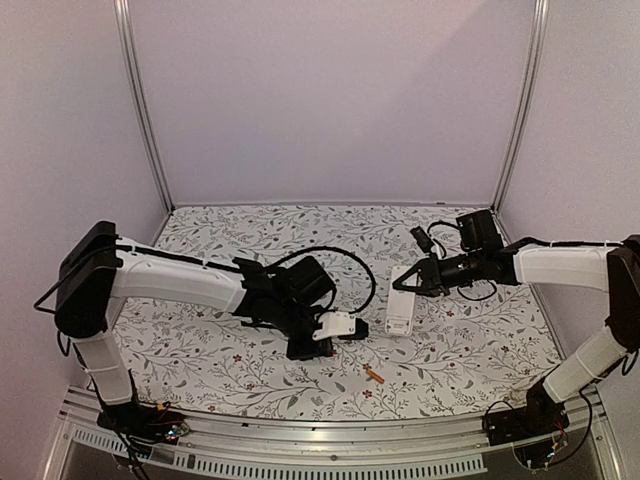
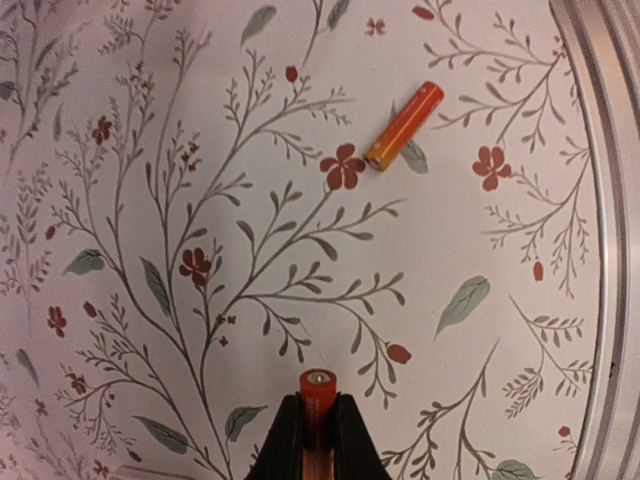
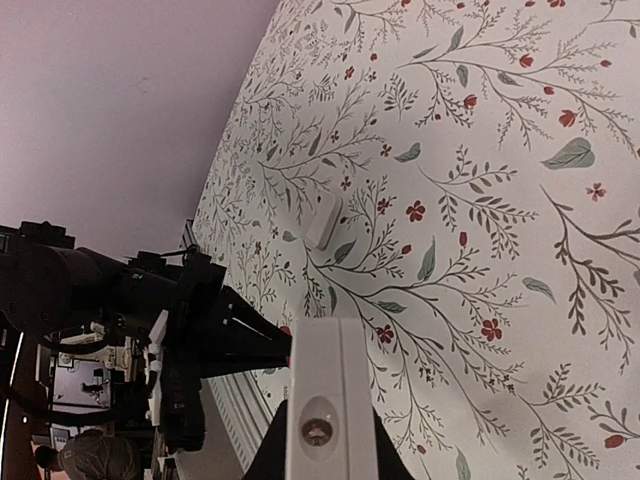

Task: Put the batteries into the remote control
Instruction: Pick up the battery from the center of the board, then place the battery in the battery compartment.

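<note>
The left gripper (image 2: pixel 318 425) was clenched on one orange battery (image 2: pixel 318 388), which stood out past the fingertips, just above the floral table (image 1: pixel 220 365) near its middle. The second battery (image 2: pixel 404 125) lay loose on the table close to the near edge, a little right of centre and apart from both arms. The right gripper (image 3: pixel 322 445) was grasping the white remote control (image 3: pixel 320 370) by one end, over the right half of the table; I couldn't tell whether its other end touched the surface. A small white cover plate (image 3: pixel 323 222) lay flat by itself further off.

To my eye the first battery had been picked up and not yet seated. The next move would call for bringing it across to the remote, lining it up lengthwise with the recess and pressing it in while the right arm held the remote steady. I couldn't see the recess from any angle, so which way it faced was unclear.
</note>
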